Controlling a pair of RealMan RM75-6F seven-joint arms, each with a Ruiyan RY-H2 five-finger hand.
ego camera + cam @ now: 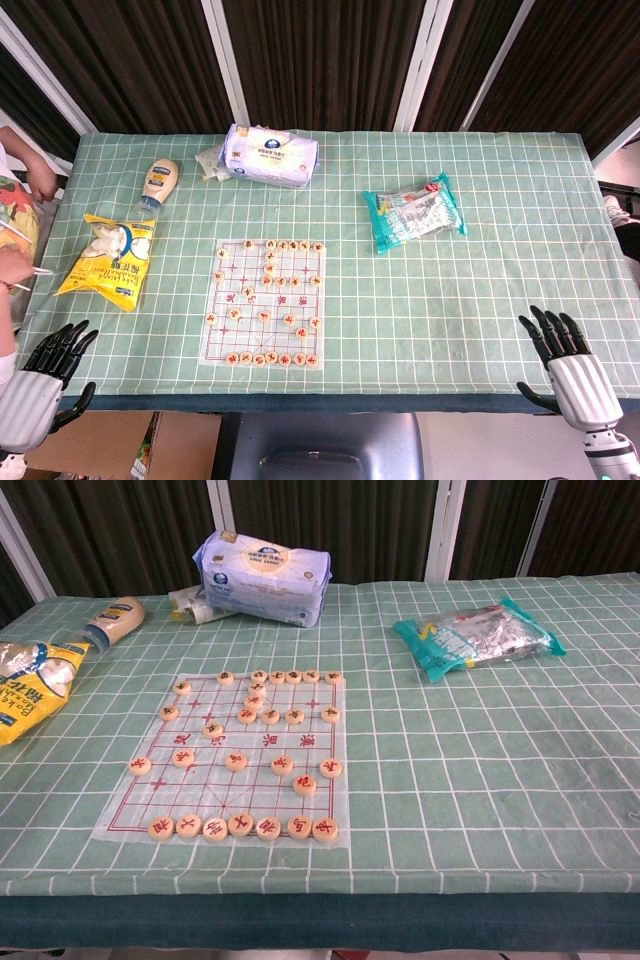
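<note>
A thin plastic Chinese chess board [265, 300] [230, 765] lies in the middle of the green checked tablecloth, with several round wooden pieces [268, 268] [236, 761] spread over it. My left hand [45, 372] hovers at the table's near left corner, fingers spread, holding nothing. At the near right edge my right hand [565, 368] is likewise open and empty, fingers pointing away from me. Both hands are well clear of the board. Neither hand shows in the chest view.
A yellow snack bag [110, 258] [25, 690] and a squeeze bottle [157, 183] [108, 622] lie at the left. A tissue pack [270, 155] [265, 577] sits at the back. A teal packet [415, 212] [478, 638] lies right of centre. A person's arm [15, 270] is at the left edge.
</note>
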